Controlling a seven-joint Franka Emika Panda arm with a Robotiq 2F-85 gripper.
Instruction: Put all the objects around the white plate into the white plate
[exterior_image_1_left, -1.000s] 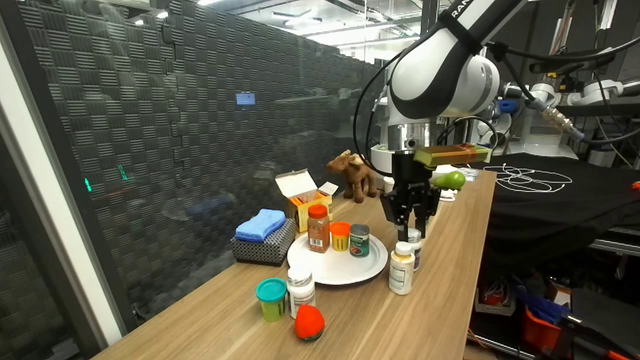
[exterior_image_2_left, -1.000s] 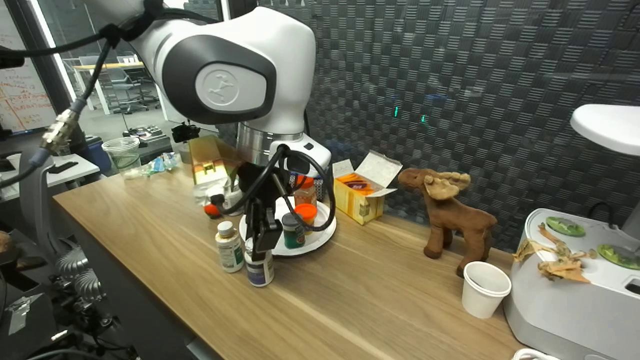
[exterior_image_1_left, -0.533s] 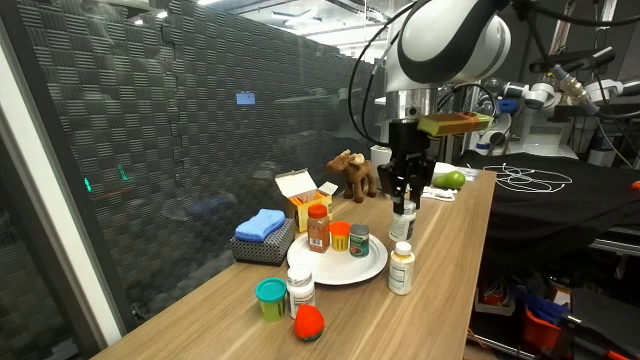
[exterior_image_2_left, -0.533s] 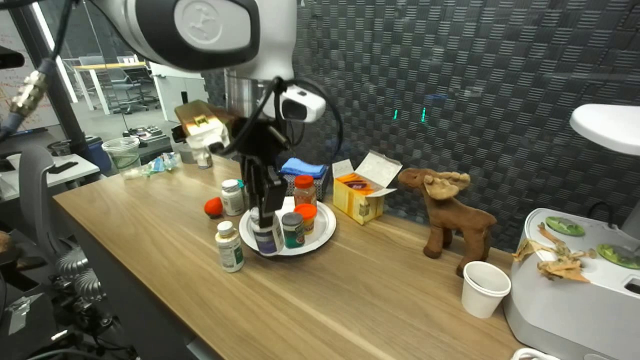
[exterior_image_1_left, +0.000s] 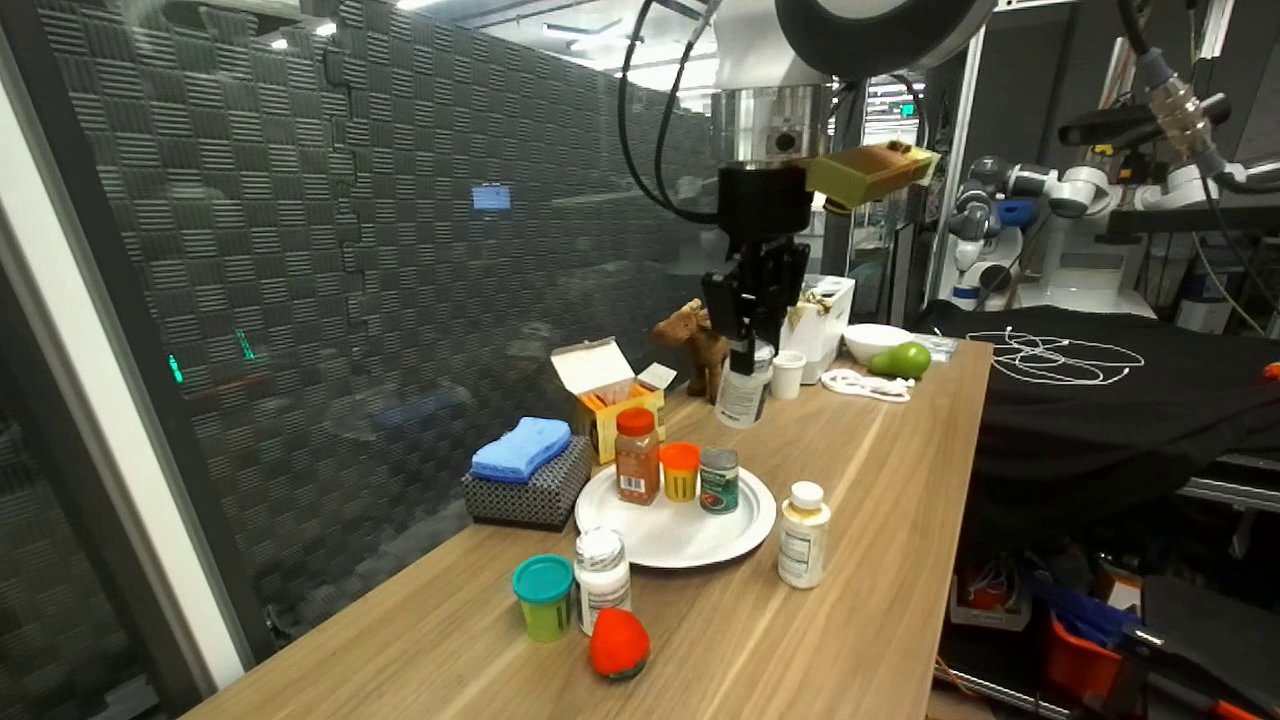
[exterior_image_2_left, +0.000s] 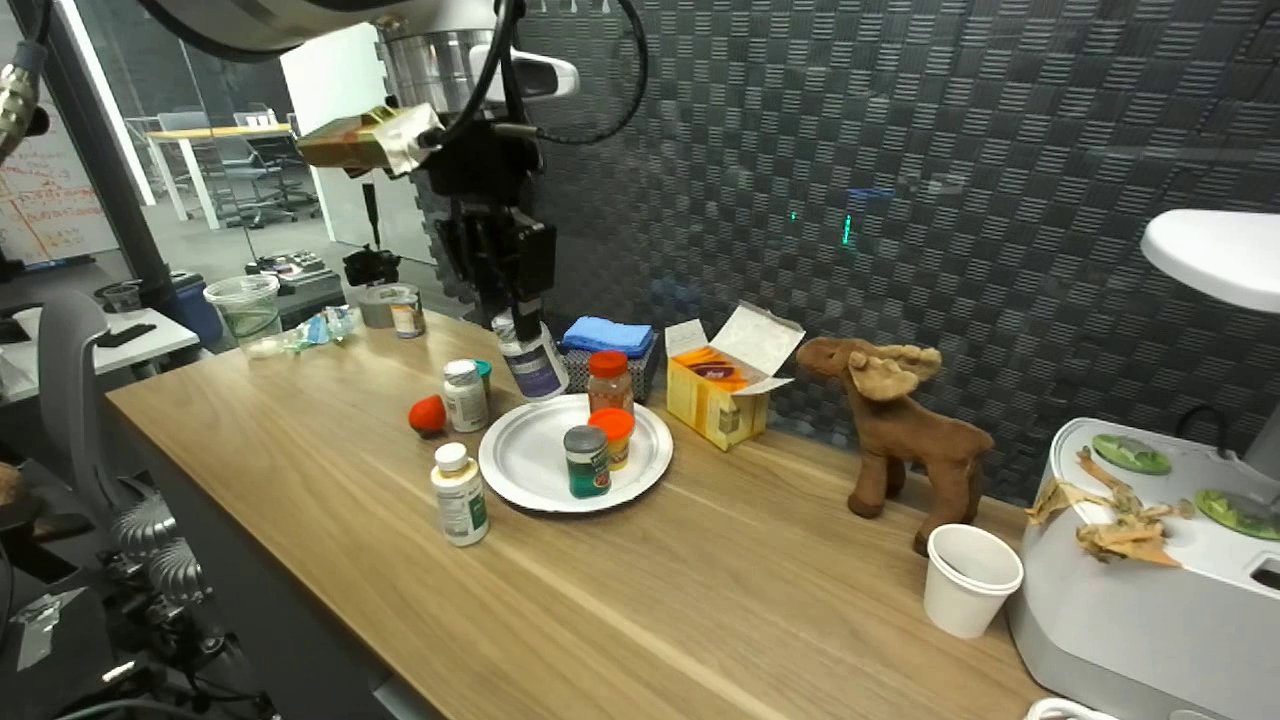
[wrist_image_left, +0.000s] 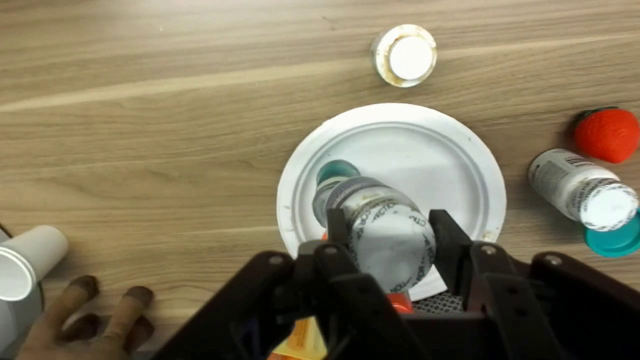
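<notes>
So compared to a second ago, the gripper (wrist_image_left: 390, 225) and its white bottle (exterior_image_2_left: 538, 372) are up off the tabletop (exterior_image_2_left: 700, 600). Jaws stand partway apart, squeezing the bottle's top end, and it hangs a bit tilted. The white plate (exterior_image_2_left: 530, 455) is below the gripper; the toy strawberry (exterior_image_1_left: 618, 643), green cup (exterior_image_1_left: 545, 612), another white bottle (exterior_image_1_left: 803, 542) and a third bottle (exterior_image_1_left: 603, 590) sit lower too, off sideways.

Over there I've got a blue cloth (exterior_image_1_left: 521, 450) on a patterned box (exterior_image_1_left: 522, 500), an open yellow carton (exterior_image_2_left: 715, 405) beside it, and a plush moose (exterior_image_2_left: 905, 430) near a white paper cup (exterior_image_2_left: 965, 595)
</notes>
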